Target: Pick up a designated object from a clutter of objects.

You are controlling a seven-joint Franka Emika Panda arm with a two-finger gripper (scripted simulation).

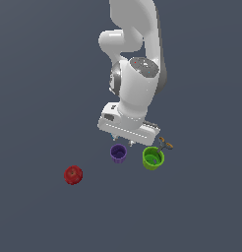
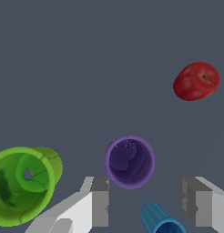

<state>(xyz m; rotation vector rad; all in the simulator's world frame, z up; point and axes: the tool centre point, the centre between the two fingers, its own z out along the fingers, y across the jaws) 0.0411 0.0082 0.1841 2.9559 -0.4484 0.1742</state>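
Cups: one purple cup (image 2: 129, 161), one green cup (image 2: 20, 186), one blue cup (image 2: 160, 219); one red apple (image 2: 196, 81).

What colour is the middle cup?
Purple, inside and out; the wrist view shows it best.

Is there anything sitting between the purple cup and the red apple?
No. In the exterior view the floor between the purple cup and the red apple is bare, and the wrist view shows the same empty gap.
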